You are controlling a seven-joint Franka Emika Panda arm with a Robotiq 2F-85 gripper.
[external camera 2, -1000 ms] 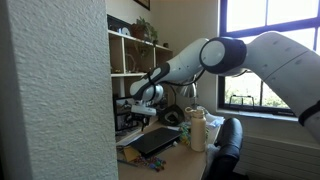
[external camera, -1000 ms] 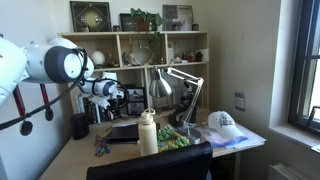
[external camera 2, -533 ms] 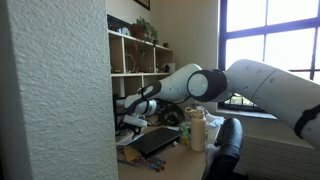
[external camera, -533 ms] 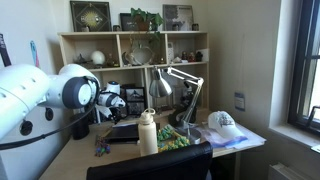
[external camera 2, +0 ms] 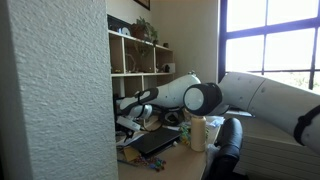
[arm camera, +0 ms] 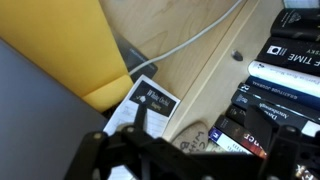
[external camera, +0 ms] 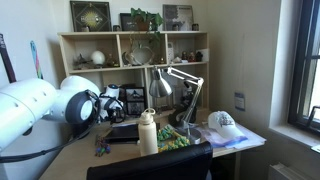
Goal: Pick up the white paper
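Wrist view gives me the black Robotiq gripper [arm camera: 190, 152] as a dark, blurred mass along the bottom edge. Neither this view nor the exterior views let me tell how far apart the jaws stand.

Just ahead of the gripper lies the thin white paper [arm camera: 152, 103], a rectangular sheet with a dark printed patch on it, flat on a pale wooden surface [arm camera: 150, 25]. Ahead and to the left, just beside the paper's corner, a yellow sheet [arm camera: 60, 40] lies partly under a flat grey object [arm camera: 40, 120]. A thin white cable [arm camera: 190, 42] crosses the wood beyond the paper. To the gripper's right is a row of dark book spines [arm camera: 285, 75] with white lettering.

In both exterior views the gripper [external camera: 108, 105] [external camera 2: 129, 108] hangs low over the back of the desk, in front of the wooden shelf unit [external camera: 135, 50]. In an exterior view a white patch [external camera 2: 128, 125] sits right under it. I take that for the same paper but cannot be sure.

Well away from the gripper, toward the desk's front, stands a tall white bottle [external camera: 148, 132]. Further off, a white baseball cap [external camera: 225, 121] rests on pale bluish papers [external camera: 240, 138].
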